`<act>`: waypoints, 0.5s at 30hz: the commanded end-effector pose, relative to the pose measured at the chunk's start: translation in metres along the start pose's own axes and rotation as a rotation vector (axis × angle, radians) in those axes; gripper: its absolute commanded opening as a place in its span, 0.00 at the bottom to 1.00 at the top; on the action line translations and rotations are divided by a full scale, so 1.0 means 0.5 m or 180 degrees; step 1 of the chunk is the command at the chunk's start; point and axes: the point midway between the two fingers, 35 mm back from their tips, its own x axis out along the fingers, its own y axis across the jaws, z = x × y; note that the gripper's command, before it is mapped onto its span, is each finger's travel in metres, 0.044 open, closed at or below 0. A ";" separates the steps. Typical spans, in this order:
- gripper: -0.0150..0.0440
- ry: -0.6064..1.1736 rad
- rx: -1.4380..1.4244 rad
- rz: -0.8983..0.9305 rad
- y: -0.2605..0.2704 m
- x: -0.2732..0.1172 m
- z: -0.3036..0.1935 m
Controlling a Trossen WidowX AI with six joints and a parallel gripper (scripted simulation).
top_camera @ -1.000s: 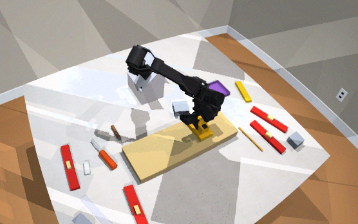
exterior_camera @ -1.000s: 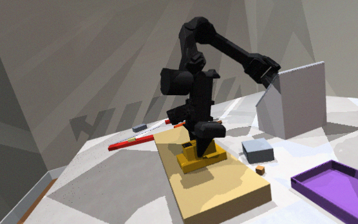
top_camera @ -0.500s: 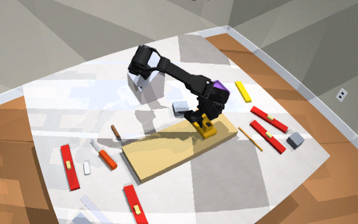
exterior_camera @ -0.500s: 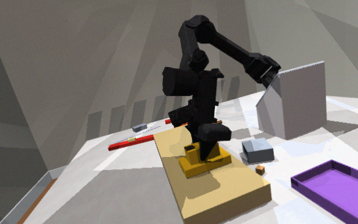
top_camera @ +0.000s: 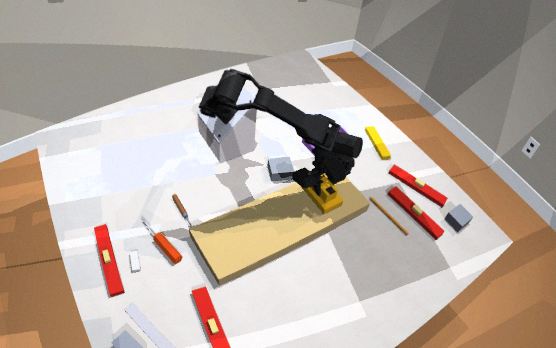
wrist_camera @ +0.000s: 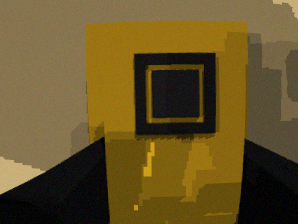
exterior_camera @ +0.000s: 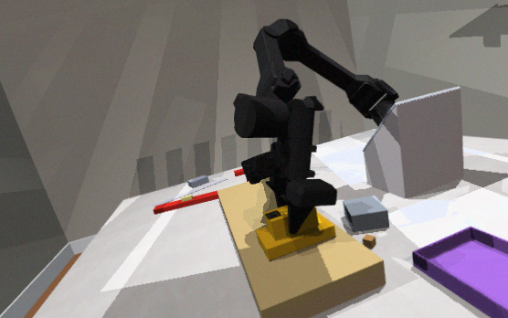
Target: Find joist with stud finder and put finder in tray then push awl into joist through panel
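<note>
The yellow stud finder (top_camera: 327, 201) (exterior_camera: 274, 247) (wrist_camera: 167, 37) sits on the tan floor panel (top_camera: 250, 240) (exterior_camera: 320, 283) (wrist_camera: 40, 75), towards the panel's right end in the top view. My gripper (top_camera: 327, 185) (exterior_camera: 285, 219) (wrist_camera: 169, 141) is shut on its raised body, one finger on each side. In the wrist view its square display is dark, with a thin yellow outline and no lit mark that I can make out. The brown-handled awl (top_camera: 180, 205) lies beside the panel's left end, its thin shaft towards the panel. The purple tray (exterior_camera: 484, 265) looks empty in the exterior view; the arm mostly hides it in the top view.
An orange-handled tool (top_camera: 167, 247) lies left of the panel. Red levels (top_camera: 109, 270) (top_camera: 406, 205) lie on both sides. A grey box (top_camera: 280, 168) (exterior_camera: 367, 215) and small brown block (exterior_camera: 369, 240) stand behind the panel. A pencil-like stick (top_camera: 389, 216) and yellow bar (top_camera: 377, 142) lie right.
</note>
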 end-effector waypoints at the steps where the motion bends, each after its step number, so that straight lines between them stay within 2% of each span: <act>1: 0.25 0.0008 -0.0005 0.0007 0.015 0.001 -0.001; 15: 0.25 0.0007 -0.0003 0.0010 0.058 0.000 -0.001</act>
